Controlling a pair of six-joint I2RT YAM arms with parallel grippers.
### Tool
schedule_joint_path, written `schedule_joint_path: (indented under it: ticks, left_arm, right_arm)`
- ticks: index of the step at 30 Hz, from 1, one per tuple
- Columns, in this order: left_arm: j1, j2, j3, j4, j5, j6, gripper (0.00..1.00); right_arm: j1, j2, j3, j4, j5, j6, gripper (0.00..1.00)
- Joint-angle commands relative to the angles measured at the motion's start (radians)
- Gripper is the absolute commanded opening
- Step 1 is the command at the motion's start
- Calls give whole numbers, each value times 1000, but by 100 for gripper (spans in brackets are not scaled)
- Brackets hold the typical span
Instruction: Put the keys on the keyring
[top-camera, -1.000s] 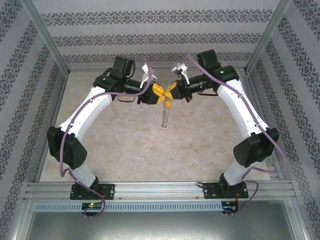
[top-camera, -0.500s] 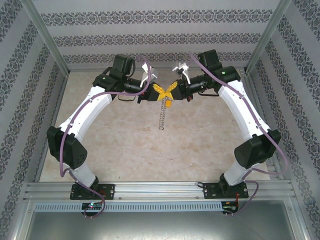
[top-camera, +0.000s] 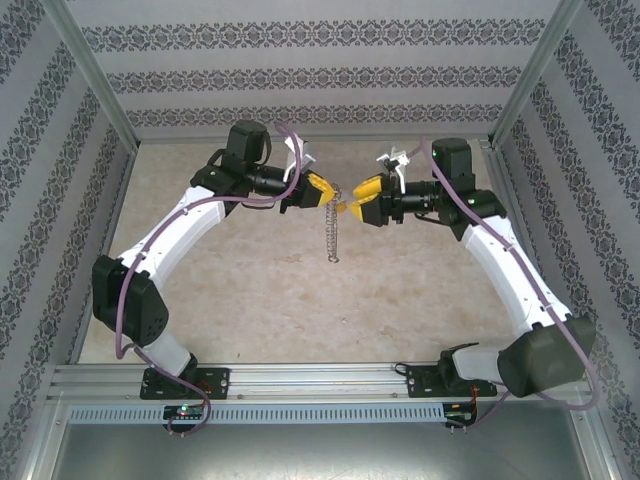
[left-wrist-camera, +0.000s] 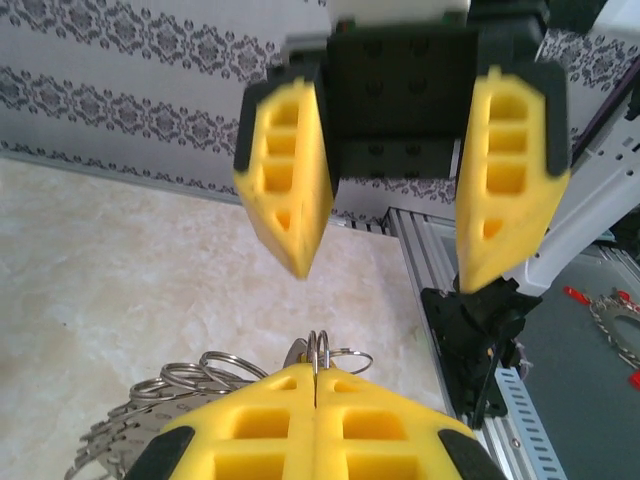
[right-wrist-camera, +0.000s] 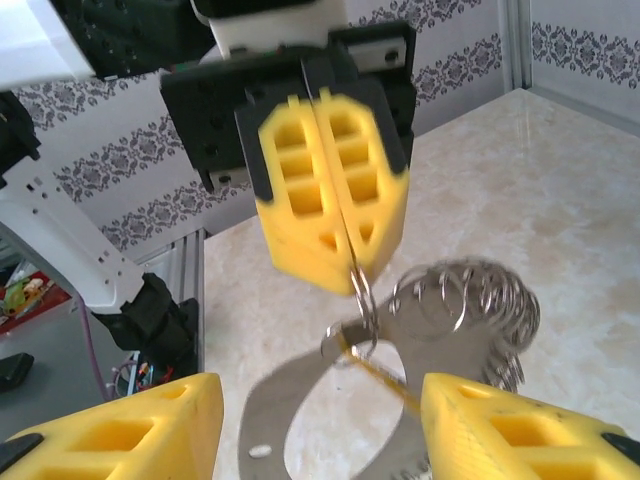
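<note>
Top external: left end effector (top-camera: 326, 191) pinches the keyring (top-camera: 333, 228) (dangling, seemingly ring-fringed); right end effector (top-camera: 349, 201) spread.

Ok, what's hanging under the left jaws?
The keyring dangles from the shut left jaws, above the table. The part pinched between them is covered.

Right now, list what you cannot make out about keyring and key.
Top view: the key is too small to tell whether it sits on the keyring.
Left wrist view: the left tool hides most of the keyring.
Right wrist view: keyring blurred, cut by the bottom edge.
</note>
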Motion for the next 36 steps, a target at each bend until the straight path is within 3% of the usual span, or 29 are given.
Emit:
schedule_joint_path:
  ticks: [1, 6, 19, 25, 31, 36]
  left_arm:
    - [-6, -61, -11, 154, 6, -76, 0]
    - [-6, -76, -22, 173, 1, -91, 0]
    - [-6, -84, -29, 197, 0, -112, 0]
    - [-6, -75, -27, 204, 1, -121, 0]
    - [-6, -73, -31, 220, -12, -134, 0]
    - [-6, -84, -37, 228, -38, -138, 0]
  right_arm:
    - [4, -29, -82, 240, -14, 129, 55]
    - [15, -16, -131, 346, -36, 177, 56]
    - [61, 44, -98, 372, -78, 172, 54]
    - [73, 65, -80, 374, -86, 176, 41]
    - [75, 61, -76, 364, -81, 177, 14]
    - [77, 48, -82, 332, -47, 176, 2]
